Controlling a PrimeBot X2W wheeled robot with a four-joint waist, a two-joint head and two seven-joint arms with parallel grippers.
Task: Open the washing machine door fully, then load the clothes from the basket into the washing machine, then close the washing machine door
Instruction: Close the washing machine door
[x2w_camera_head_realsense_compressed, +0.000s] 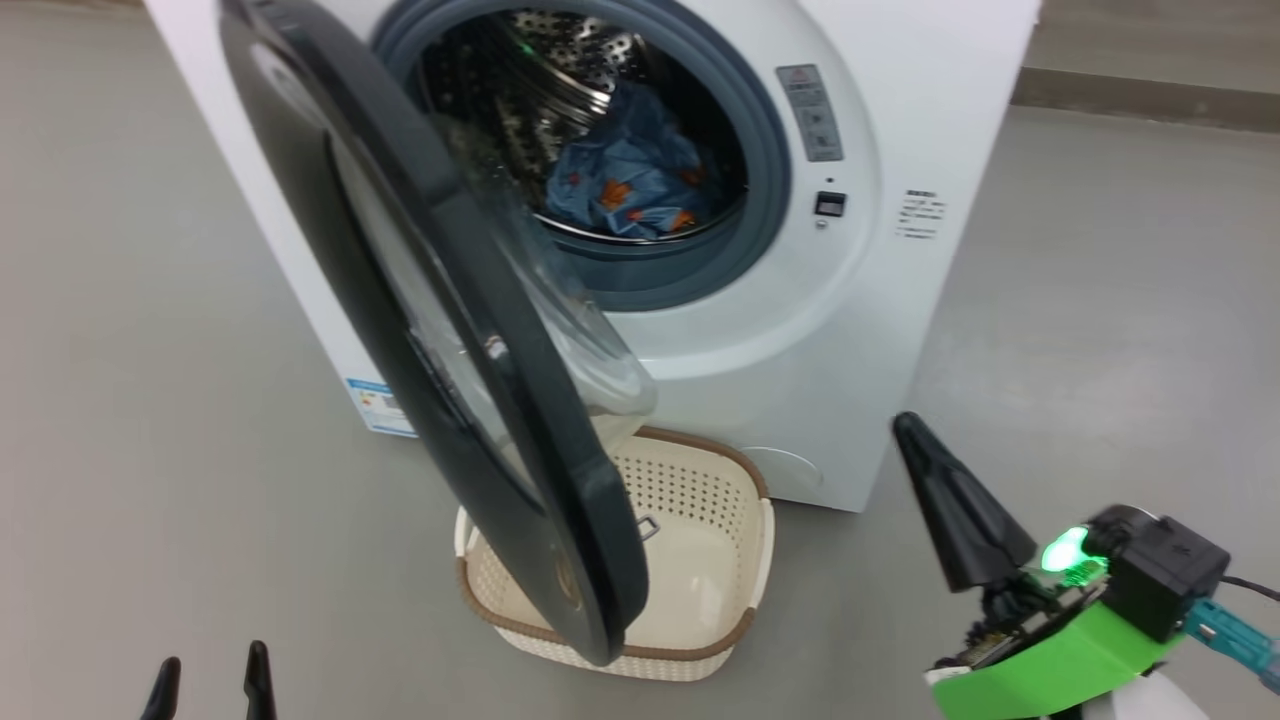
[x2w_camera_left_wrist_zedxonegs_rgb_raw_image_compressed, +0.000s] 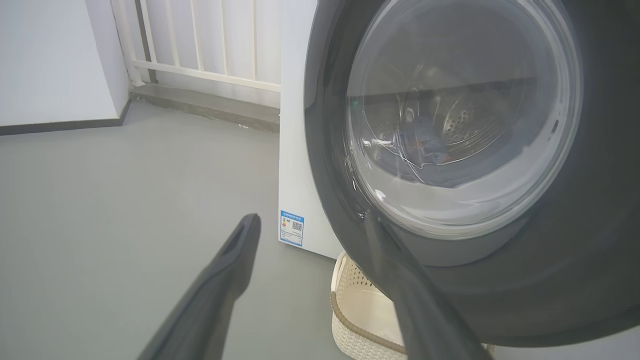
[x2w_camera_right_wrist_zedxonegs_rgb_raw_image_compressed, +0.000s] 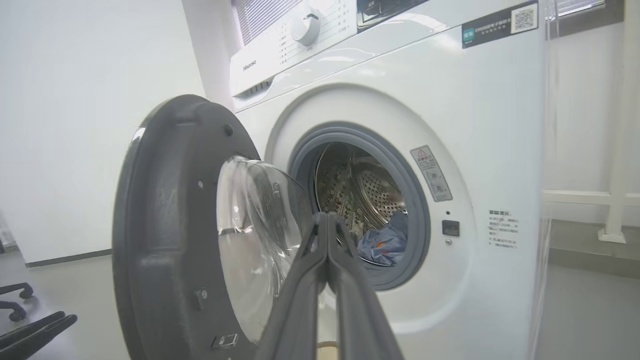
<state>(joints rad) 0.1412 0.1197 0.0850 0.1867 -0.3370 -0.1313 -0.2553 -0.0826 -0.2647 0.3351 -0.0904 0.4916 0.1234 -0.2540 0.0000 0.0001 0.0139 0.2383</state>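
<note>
One load of clothes (x2w_camera_head_realsense_compressed: 625, 190) sits in the washing machine (x2w_camera_head_realsense_compressed: 880, 300), basket (x2w_camera_head_realsense_compressed: 690, 495) empty (loading looks done). Door (x2w_camera_head_realsense_compressed: 470, 300) half-open, needs pushing closed; left gripper (x2w_camera_head_realsense_compressed: 213, 662) spread wide, right gripper (x2w_camera_head_realsense_compressed: 910, 428) pinched together, both empty.

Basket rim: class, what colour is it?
The rim is brown, on a cream-white basket; the head view shows it best.

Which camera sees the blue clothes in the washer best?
The head view: it looks straight into the drum at the clothes. The right wrist view shows a small piece past the right gripper; the left wrist view, a blur through the washing machine door.
</note>
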